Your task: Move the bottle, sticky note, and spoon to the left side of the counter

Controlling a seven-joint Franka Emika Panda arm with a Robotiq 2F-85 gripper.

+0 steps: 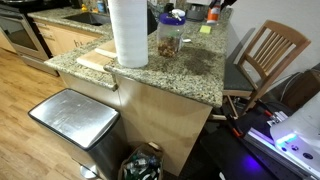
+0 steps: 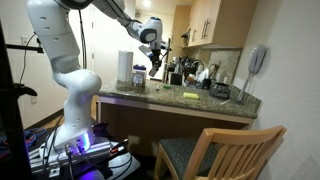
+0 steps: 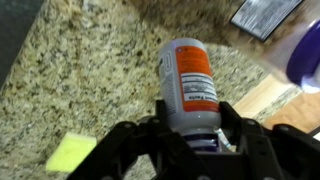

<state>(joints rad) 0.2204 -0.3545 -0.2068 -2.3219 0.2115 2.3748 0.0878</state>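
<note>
While the Robotiq gripper (image 3: 192,128) is gripping the small orange bottle (image 3: 187,80) between its closed jaws, with the white label facing the wrist camera, the task is looking barely begun. In an exterior view the arm is holding the bottle up in the air, apart from the speckled granite counter (image 2: 165,96) and not far from the white paper towel roll (image 2: 124,68), so the bottle is not yet set down anywhere. The pale yellow-green sticky note (image 3: 70,152) is lying flat on the granite, untouched and apart from the bottle. The spoon is not showing clearly in any view, so its place cannot be told. By this judgement one thing is in hand and nothing is delivered: the bottle is needing a spot at the left side, and the note and spoon are both remaining to be fetched.
</note>
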